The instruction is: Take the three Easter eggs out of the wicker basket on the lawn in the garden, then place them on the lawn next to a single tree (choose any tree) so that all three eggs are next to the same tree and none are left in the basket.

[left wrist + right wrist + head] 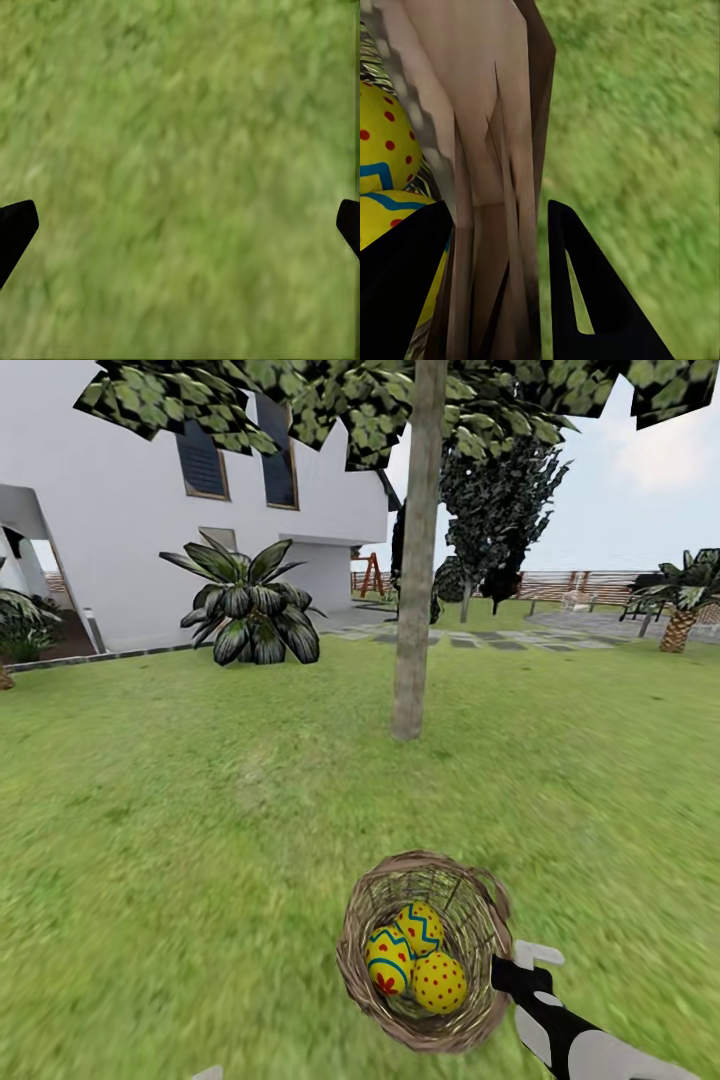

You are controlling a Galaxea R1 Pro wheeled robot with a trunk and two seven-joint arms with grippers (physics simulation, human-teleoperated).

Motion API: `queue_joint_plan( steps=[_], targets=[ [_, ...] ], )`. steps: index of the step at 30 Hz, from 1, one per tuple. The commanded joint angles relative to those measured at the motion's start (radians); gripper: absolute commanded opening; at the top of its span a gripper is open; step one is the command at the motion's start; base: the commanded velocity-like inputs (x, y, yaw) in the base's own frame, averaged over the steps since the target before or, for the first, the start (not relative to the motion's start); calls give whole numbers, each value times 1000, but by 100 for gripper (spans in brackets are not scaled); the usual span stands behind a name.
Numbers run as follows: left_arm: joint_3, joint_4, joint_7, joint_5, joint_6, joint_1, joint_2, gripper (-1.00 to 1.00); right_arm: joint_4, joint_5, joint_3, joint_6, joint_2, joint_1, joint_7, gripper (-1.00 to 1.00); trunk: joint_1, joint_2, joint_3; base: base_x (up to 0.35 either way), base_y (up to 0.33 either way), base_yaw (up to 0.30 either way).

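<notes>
The right gripper (499, 247) is clamped on the rim of the wicker basket (425, 960), one dark finger (397, 292) inside the wall and the other (592, 300) outside it, the woven wall pinched between them. From the head camera the same gripper (508, 972) meets the basket's right edge, with the black-and-white forearm running away from it toward the lower right corner.

Just inside the gripped wall lie the three Easter eggs (415, 958), yellow and touching one another in the basket's bottom: one with blue zigzag bands farthest from the robot, one with a red mark to the side away from the gripper, and a red-dotted one nearest the gripper. The right wrist camera catches only parts of two eggs (386, 150) pressed close beside the inner finger, but shows the grip on the wall itself, which the head camera leaves small at the rim.

The left gripper (180, 225) hangs with its fingers (13, 232) wide apart over bare grass, holding nothing.

Beyond the basket, well ahead of the gripper across the lawn (180, 810), stands the tree (415, 560) with its straight grey-brown trunk. Farther off to the left are a broad-leaved bush (250, 610) and the white house (130, 500); a small palm (685, 610) stands far off to the right by a slatted fence (570, 582).
</notes>
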Motion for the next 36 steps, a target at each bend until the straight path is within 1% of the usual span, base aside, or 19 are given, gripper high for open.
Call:
queue_joint_plan(
  steps=[1, 11, 21, 36],
  targets=[
    [-7, 0, 5, 8, -4, -1, 0, 100, 0, -4, -13, -5, 0, -1, 3, -100, 1, 0, -1, 334, 0, 1],
    [-7, 0, 5, 8, -4, -1, 0, 100, 0, -4, -13, -5, 0, -1, 3, -100, 1, 0, 0, 334, 0, -58],
    [-7, 0, 5, 8, -4, -1, 0, 100, 5, -4, -13, -6, 0, -1, 3, -100, 1, 0, 4, 334, 0, -109],
    [-7, 0, 5, 8, -4, -1, 0, 100, 5, -2, -13, -6, 0, -1, 3, -100, 1, 0, 4, 334, 0, -4]
  ],
)
